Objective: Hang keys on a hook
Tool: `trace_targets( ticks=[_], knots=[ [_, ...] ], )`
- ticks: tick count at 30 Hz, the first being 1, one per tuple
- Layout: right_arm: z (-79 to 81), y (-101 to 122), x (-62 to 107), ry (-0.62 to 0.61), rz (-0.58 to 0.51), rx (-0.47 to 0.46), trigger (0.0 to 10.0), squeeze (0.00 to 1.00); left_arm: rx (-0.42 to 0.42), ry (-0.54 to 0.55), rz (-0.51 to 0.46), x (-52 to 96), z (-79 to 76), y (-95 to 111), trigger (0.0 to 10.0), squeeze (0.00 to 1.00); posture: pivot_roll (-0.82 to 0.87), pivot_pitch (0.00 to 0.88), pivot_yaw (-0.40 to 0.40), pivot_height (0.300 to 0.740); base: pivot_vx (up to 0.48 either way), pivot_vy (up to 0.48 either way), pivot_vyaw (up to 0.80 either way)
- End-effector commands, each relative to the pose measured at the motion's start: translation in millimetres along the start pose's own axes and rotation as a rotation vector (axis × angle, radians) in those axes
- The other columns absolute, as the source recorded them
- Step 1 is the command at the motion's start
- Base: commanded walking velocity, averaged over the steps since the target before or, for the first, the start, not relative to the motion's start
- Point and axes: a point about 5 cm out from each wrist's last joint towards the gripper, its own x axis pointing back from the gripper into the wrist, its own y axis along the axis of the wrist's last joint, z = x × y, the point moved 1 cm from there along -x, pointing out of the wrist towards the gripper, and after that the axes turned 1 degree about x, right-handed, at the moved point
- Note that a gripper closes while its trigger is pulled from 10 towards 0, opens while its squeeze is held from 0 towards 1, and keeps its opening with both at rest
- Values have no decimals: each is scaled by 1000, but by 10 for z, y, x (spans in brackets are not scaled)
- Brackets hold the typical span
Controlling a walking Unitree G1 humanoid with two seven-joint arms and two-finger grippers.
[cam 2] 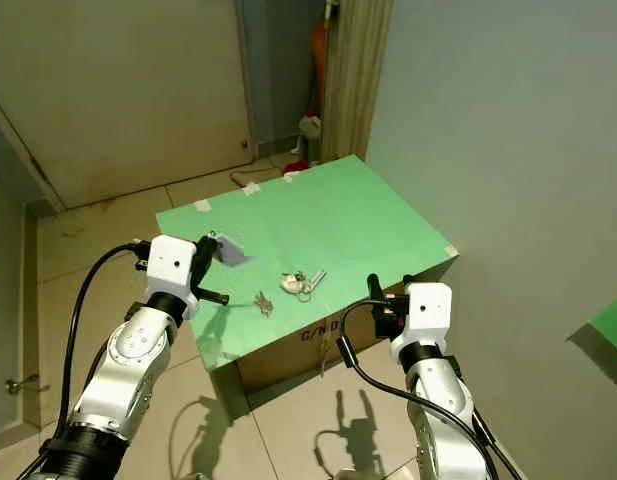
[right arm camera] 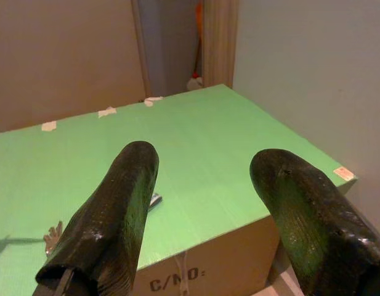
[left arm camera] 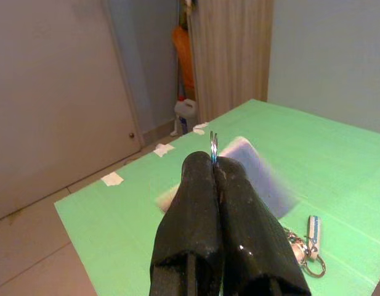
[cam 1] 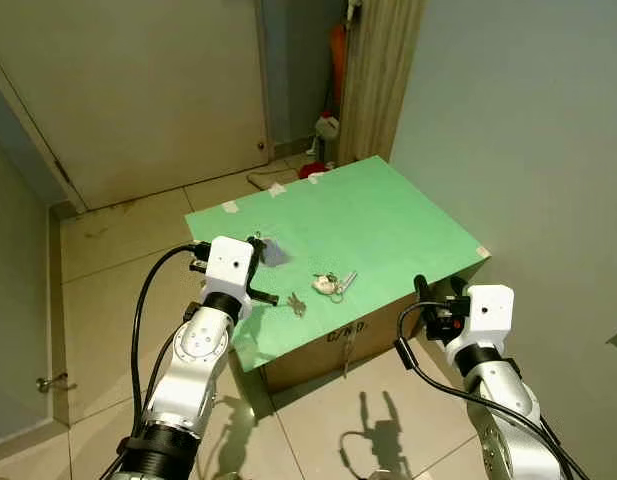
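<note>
My left gripper [left arm camera: 213,165] hangs above the near left part of the green board [cam 1: 388,215] that tops a cardboard box [cam 1: 333,350]; its two black fingers [left arm camera: 193,216] are pressed together on a thin metal piece [left arm camera: 213,147] that stands up from between the tips, and I cannot tell from here whether it is a ring or a hook; in the head views a small greyish thing [cam 1: 272,251] shows just past that gripper, too blurred to name. The keys [cam 1: 330,284] lie flat on the green board near its front edge, a bunch with a pale fob and a ring, and they rest well clear of both of my grippers; a small cluster of keys lies just beside the bunch, closer to my left arm, apart from it. My right gripper [right arm camera: 205,203] hovers off the front right corner of the box, higher than the board's top and touching nothing; its fingers [right arm camera: 116,216] stand wide apart with the green surface showing between them. Strips of pale tape [cam 1: 229,207] hold the board's far edge; beyond it stand a closed door [cam 1: 138,90], a tiled floor [cam 1: 108,270] and a white bottle [cam 1: 328,126] in the corner.
</note>
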Motion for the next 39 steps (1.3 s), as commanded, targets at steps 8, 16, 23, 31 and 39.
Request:
trace_targets(
  ticks=[8, 16, 23, 31, 39],
  knots=[
    [35, 17, -25, 3, -13, 9, 10000, 0, -11, 8, -2, -55, 40, 42, 10000, 0, -151, 0, 43, 740, -270, 0, 0],
    [50, 2, -16, 8, -6, 13, 10000, 0, -7, 20, -6, -73, 45, 54, 10000, 0, -154, 0, 42, 740, -267, 0, 0],
    [51, -8, -6, 10, -2, 16, 10000, 0, 0, 21, -3, -92, 31, 49, 10000, 0, -158, 0, 41, 740, -260, 0, 0],
    [90, -55, -10, 17, 28, -6, 10000, 0, -5, 7, -7, -107, 29, 56, 10000, 0, -160, 0, 46, 740, -60, 0, -370],
    [89, -40, -15, 13, 16, -8, 10000, 0, -41, -50, -10, -128, -45, 54, 10000, 0, -171, 0, 56, 740, 0, 0, -673]
  ],
)
